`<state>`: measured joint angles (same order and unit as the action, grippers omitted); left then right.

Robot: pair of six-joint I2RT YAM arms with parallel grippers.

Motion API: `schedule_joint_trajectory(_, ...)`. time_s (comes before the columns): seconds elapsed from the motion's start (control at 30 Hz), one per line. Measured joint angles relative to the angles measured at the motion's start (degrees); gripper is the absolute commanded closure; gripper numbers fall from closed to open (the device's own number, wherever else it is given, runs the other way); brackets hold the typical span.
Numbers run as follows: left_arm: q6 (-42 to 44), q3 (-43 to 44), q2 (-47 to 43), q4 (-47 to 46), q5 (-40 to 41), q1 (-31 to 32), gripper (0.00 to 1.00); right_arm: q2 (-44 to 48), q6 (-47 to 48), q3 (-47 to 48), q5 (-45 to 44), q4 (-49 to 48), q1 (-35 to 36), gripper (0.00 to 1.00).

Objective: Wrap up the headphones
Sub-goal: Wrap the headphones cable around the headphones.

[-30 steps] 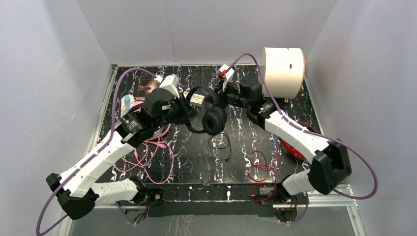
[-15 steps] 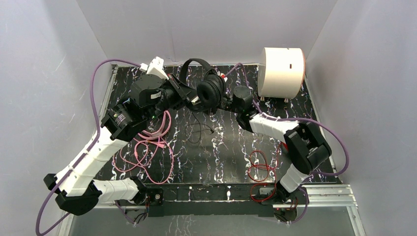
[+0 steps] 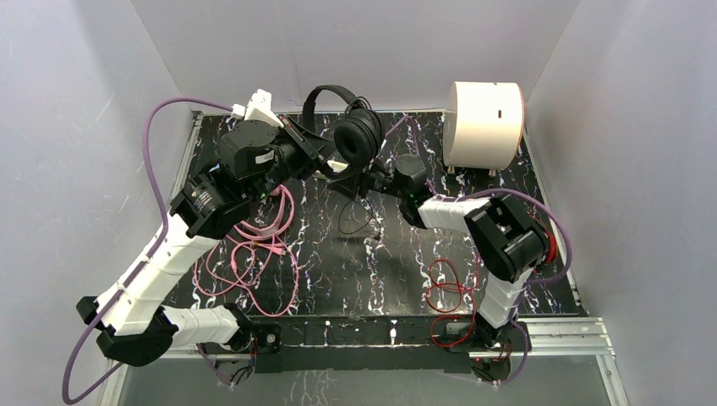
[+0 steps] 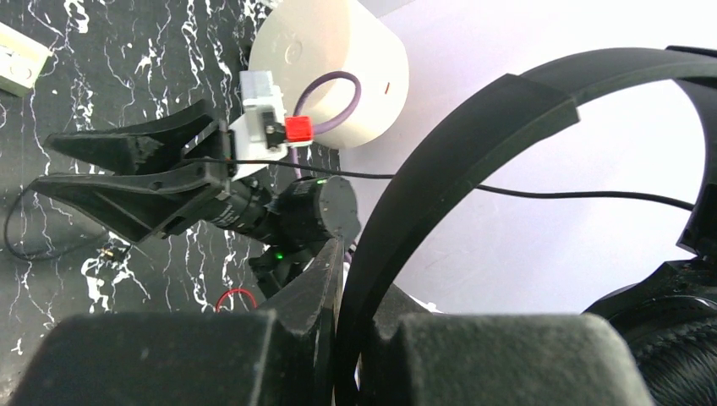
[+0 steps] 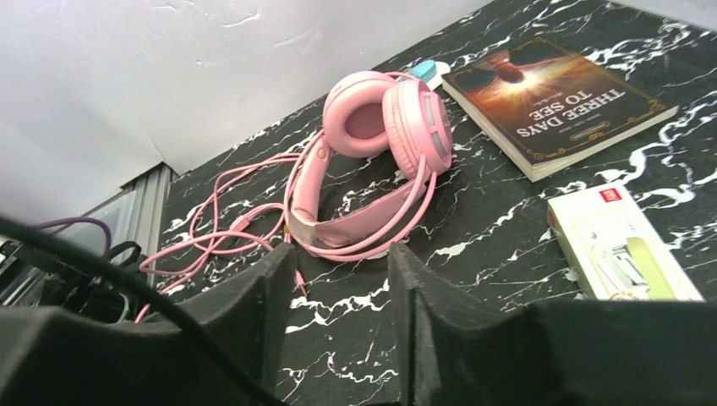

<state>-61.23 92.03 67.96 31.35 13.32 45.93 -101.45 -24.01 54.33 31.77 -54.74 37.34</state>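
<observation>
My left gripper [image 3: 325, 154] is shut on the headband of the small black headphones [image 3: 355, 139] and holds them in the air near the back wall; the band [image 4: 473, 135] fills the left wrist view. Their thin black cable [image 3: 355, 218] hangs to the table. My right gripper [image 3: 355, 176] is open just below the ear cup, with nothing between its fingers [image 5: 262, 288]; the cable lies across its fingers [image 4: 127, 148]. The pink headphones [image 5: 380, 118] lie at the left with a tangled pink cable [image 3: 254, 262]. The red headset [image 3: 551, 245] is mostly hidden behind my right arm; its red cable [image 3: 444, 283] is in front.
A white cylinder [image 3: 484, 123] stands at the back right. A book [image 5: 558, 101] and a white box [image 5: 621, 245] lie at the back left beside the pink headset. White walls close in the black marbled table [image 3: 406, 254] on three sides.
My left arm has lifted the black headphones up and toward the back wall. My right arm has folded and lowered its gripper a little, which is now under the headset.
</observation>
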Motion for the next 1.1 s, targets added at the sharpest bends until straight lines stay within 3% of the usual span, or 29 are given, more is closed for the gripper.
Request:
schedule_joint_trajectory(0.13,0.7,1.4,0.5,-0.4,3.1,0.0,1.00,-4.2,-3.0,0.7,1.0,-3.6,0.4,0.85)
schedule_joint_trajectory(0.33,7.9,7.3,5.7,-3.2,18.1,0.0,1.00,-2.6,-7.8,-5.2,1.7,-2.7,5.9,0.98)
schedule_joint_trajectory(0.5,24.0,7.1,12.2,-12.5,35.6,-1.1,1.00,10.8,-5.0,-10.7,1.5,18.9,13.1,0.99)
schedule_joint_trajectory(0.73,39.7,0.3,20.5,-24.8,47.4,-9.2,1.00,33.0,1.3,-10.5,-1.9,47.3,17.9,1.00)
schedule_joint_trajectory(0.9,54.4,-10.7,21.9,-35.1,50.8,-11.1,1.00,39.9,4.9,-3.4,-5.4,65.0,18.2,0.97)
schedule_joint_trajectory(1.1,62.5,-19.0,20.7,-35.0,47.2,-9.3,1.00,38.3,12.8,14.9,-12.1,82.9,18.3,0.92)
